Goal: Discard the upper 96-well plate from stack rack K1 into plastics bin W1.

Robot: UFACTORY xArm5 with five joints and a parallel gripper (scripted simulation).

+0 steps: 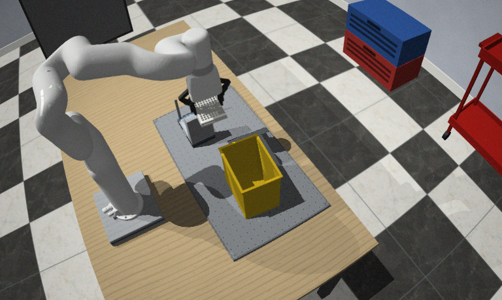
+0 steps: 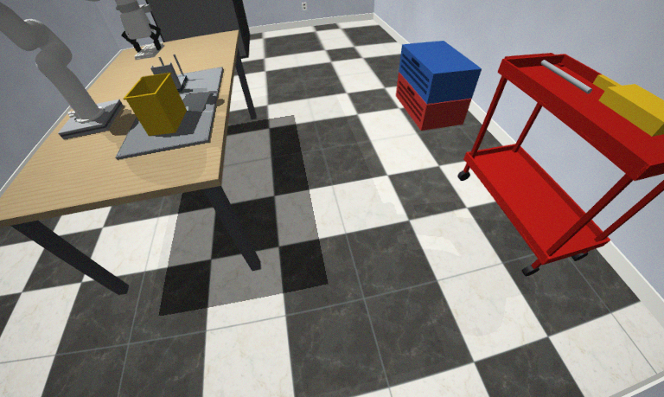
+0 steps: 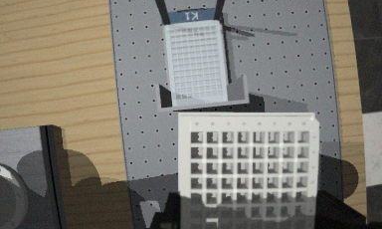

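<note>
My gripper [image 1: 204,97] is shut on a white 96-well plate [image 1: 210,111] and holds it in the air above and just beside the stack rack K1 [image 1: 195,128]. In the wrist view the held plate [image 3: 249,156] fills the lower middle, and below it rack K1 [image 3: 191,16] holds the lower plate [image 3: 196,62] flat in its slot. The yellow plastics bin W1 [image 1: 251,174] stands upright on the grey perforated mat, nearer the table's front than the rack. In the exterior view the gripper [image 2: 144,45] and plate [image 2: 149,53] hang behind the bin [image 2: 156,104].
The arm's grey base plate [image 1: 125,208] lies left of the mat on the wooden table [image 1: 156,227]. A dark panel [image 1: 70,12] stands behind the table. A blue and red crate stack [image 2: 436,82] and a red cart [image 2: 572,143] stand on the floor far off.
</note>
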